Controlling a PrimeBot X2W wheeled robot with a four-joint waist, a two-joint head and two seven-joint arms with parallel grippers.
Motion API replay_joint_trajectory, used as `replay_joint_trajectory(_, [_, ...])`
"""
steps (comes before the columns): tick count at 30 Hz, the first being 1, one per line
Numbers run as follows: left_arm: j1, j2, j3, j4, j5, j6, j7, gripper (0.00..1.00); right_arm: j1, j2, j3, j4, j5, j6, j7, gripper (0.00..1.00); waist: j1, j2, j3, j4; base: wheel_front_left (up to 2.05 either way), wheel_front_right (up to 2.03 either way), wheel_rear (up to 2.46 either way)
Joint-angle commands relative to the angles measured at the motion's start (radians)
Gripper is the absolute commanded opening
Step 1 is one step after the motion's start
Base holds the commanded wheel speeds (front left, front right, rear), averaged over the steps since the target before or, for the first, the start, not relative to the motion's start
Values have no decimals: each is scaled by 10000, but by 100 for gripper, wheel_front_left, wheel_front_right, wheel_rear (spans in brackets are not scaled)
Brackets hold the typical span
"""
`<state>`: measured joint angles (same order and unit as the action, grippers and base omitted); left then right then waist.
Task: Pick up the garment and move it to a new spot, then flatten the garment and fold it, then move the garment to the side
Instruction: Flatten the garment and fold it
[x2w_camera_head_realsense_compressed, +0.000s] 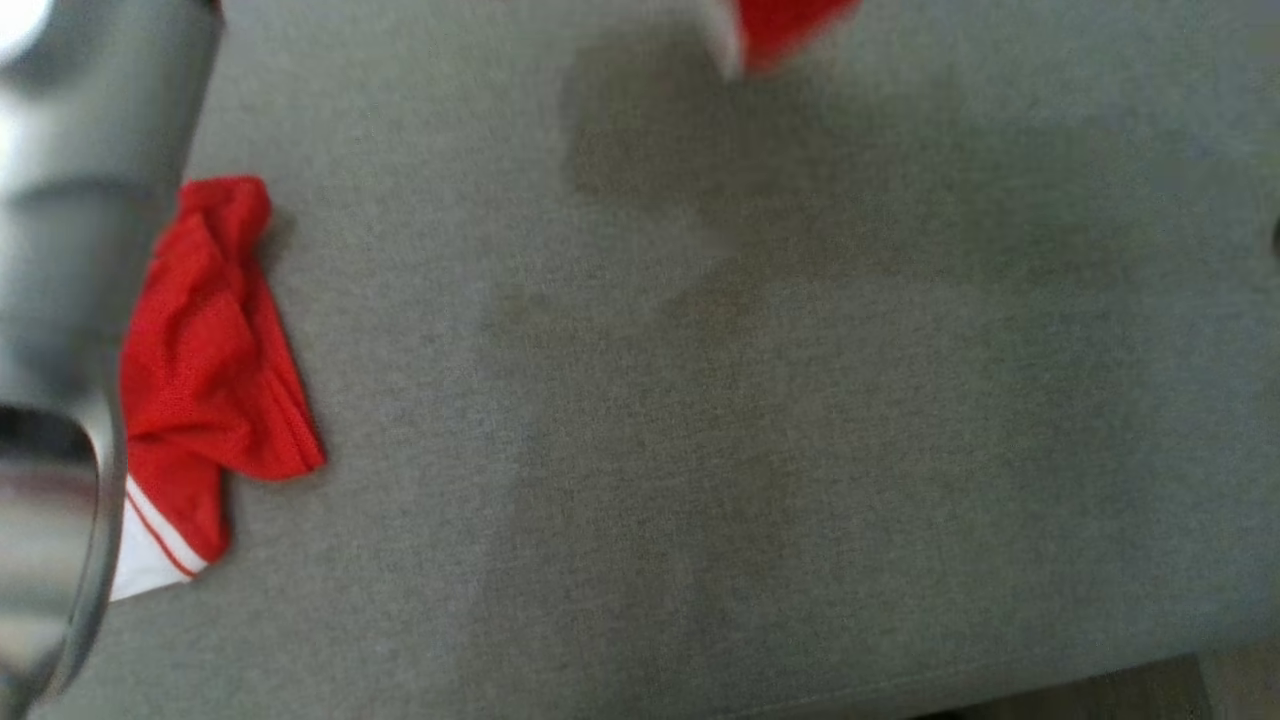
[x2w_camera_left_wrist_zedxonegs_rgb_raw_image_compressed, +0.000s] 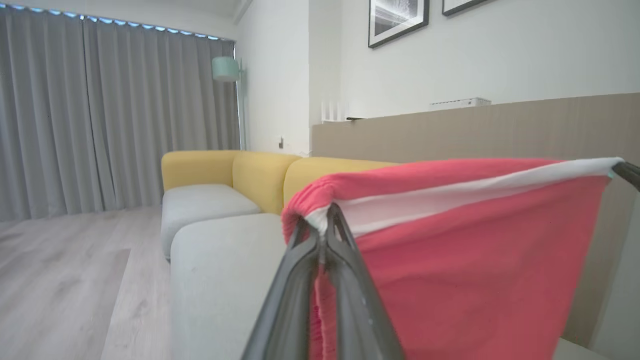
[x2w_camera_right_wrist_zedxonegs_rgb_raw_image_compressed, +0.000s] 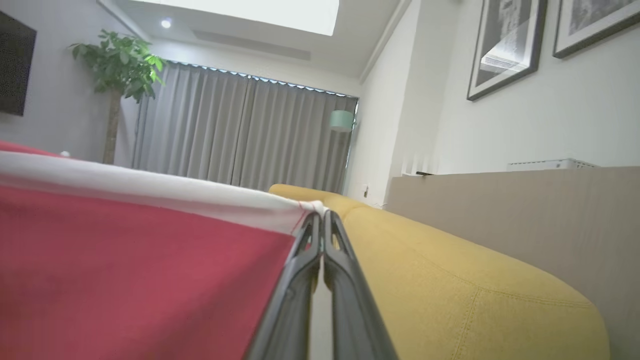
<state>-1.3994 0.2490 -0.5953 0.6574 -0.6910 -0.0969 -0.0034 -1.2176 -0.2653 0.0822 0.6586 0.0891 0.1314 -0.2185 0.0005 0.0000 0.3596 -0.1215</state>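
Left wrist view, lower centre: pinching white hem of garment (x2w_camera_left_wrist_zedxonegs_rgb_raw_image_compressed: 475, 260) with left claw (x2w_camera_left_wrist_zedxonegs_rgb_raw_image_compressed: 325, 216); likewise right claw (x2w_camera_right_wrist_zedxonegs_rgb_raw_image_compressed: 320, 216) on the other corner, hem stretched taut mid-frame. Probably carrying to new spot. Next: lower onto cushion (x2w_camera_head_realsense_compressed: 700, 400), spread flat, keep both corners.

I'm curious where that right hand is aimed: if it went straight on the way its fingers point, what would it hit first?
Probably the yellow sofa back just beyond the right hand, which is shut on the red garment. Depth is unclear: it might pass over it towards the grey curtain.
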Motion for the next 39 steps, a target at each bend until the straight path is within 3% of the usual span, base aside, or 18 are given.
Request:
replay_joint_trajectory(1, [-1117,242,177,56,333,-83,-394,0,-774,153,-392,103,-115,-7,-252,0,-5,0,646,-44,0,0,0])
replay_joint_trajectory(5, [-1719,-71,-23,861,431,-231,-1200,0,-1276,447,-743,1008,-208,-7,-411,0,-5,0,907,34,0,0,0])
replay_joint_trajectory(10, [-1390,-390,-454,1379,176,-323,-2016,0,-610,460,-489,1388,-47,-7,-428,0,-5,0,1237,149,0,0,0])
replay_joint_trajectory(14, [-315,-334,-1512,1037,-276,-333,-2196,0,382,246,314,1789,452,-7,-430,0,-5,0,1197,207,0,0,0])
replay_joint_trajectory(18, [1203,278,-2517,402,-989,-335,-2182,0,1330,-149,1834,2391,1249,-7,-393,0,-5,0,788,196,0,0,0])
replay_joint_trajectory(25, [3668,1382,-3735,-1160,-1998,-336,-1834,0,2928,-1694,5087,1747,3724,-7,1024,0,-5,0,-176,374,0,0,0])
replay_joint_trajectory(26, [3668,1382,-3735,-1160,-1998,-336,-1834,0,2928,-1694,5087,1747,3724,-7,1024,0,-5,0,-176,374,0,0,0])
replay_joint_trajectory(32, [5122,1726,-4552,-2223,-1844,-281,-1769,0,4139,-3507,7179,148,5958,-7,2742,0,-5,0,-925,509,0,0,0])
replay_joint_trajectory(39, [6197,1814,-5096,-3056,-1589,227,-1822,0,4955,-4983,8320,-1021,7445,-7,3723,0,-5,0,-1829,538,0,0,0])
